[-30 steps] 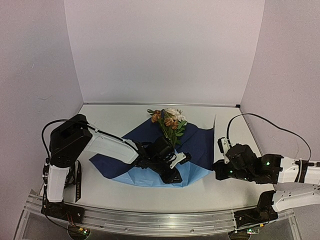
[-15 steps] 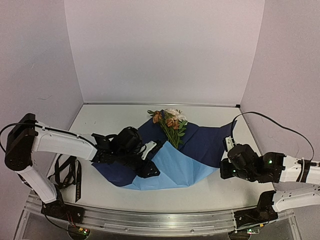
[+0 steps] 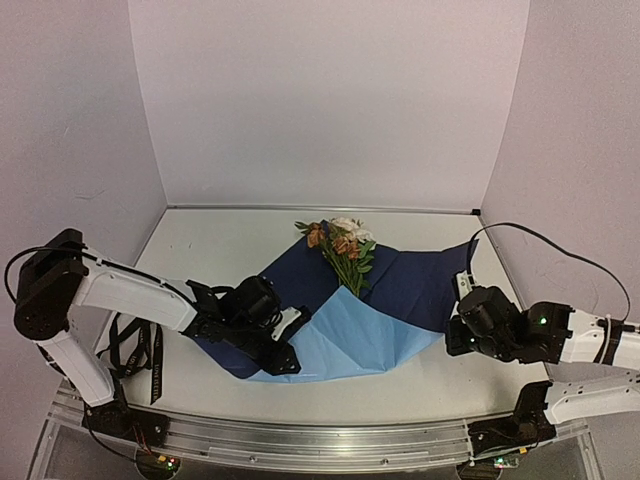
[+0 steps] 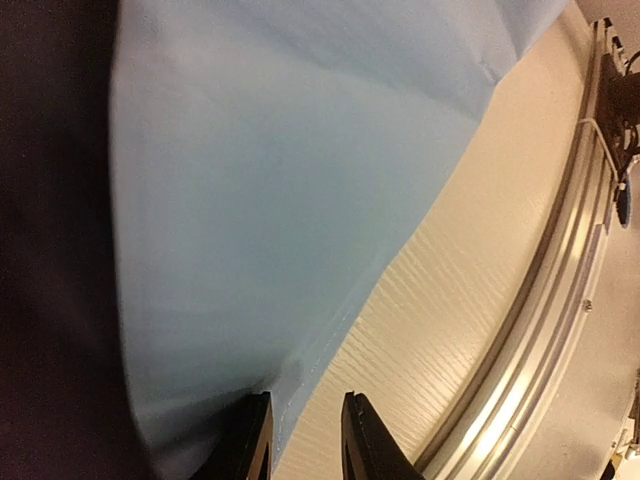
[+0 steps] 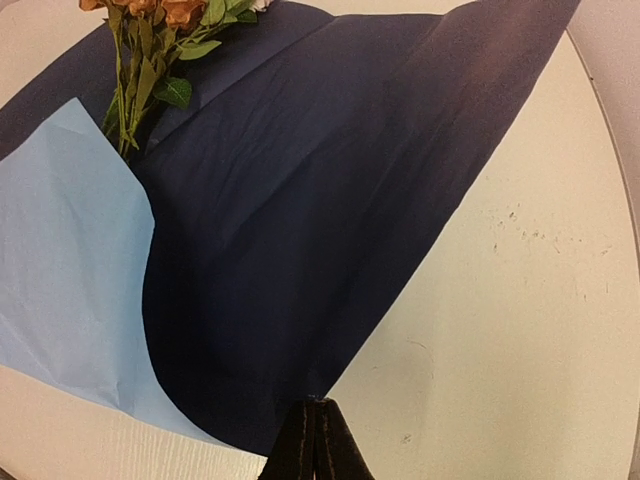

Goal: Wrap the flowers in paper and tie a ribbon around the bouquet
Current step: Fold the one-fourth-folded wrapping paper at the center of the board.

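Plainly, the flowers (image 3: 342,245) lie on the navy face of the paper (image 3: 400,285), blue flap alongside.

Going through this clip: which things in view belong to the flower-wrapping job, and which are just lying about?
Part of the job:
- the flowers
- the paper, spread under them
- the ribbon, by the left arm's base

Just there:
- the aluminium rail along the near edge
- the white walls
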`<state>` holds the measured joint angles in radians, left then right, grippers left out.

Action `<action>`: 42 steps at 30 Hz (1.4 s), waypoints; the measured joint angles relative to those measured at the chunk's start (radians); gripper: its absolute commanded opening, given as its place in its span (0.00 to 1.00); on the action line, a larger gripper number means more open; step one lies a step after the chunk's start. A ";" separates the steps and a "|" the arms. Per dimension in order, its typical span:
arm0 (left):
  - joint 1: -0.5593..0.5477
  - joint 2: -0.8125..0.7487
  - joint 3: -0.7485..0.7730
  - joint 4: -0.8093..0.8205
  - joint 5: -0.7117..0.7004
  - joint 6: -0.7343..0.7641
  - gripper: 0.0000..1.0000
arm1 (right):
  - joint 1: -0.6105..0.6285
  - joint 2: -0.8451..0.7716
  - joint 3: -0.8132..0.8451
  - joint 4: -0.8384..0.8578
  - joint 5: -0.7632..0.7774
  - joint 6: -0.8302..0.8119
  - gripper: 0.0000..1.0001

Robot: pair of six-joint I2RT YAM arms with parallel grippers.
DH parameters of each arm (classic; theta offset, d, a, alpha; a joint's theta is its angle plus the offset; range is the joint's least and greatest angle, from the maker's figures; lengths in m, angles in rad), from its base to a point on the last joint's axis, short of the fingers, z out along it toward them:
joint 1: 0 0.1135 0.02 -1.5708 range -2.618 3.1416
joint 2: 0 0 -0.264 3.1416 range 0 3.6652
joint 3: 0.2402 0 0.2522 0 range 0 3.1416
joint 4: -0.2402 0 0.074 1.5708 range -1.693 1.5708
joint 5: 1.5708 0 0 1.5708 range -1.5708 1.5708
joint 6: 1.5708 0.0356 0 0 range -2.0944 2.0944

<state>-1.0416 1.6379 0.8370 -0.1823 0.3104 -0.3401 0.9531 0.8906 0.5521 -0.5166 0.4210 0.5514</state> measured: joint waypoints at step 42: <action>0.074 0.151 0.041 0.119 -0.017 -0.018 0.15 | -0.115 0.948 0.418 0.714 -0.730 0.468 0.00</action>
<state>-0.9675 1.7893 0.8780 -0.0636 0.2933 -0.3584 0.8376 1.8389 0.9703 0.1977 -0.3087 1.0190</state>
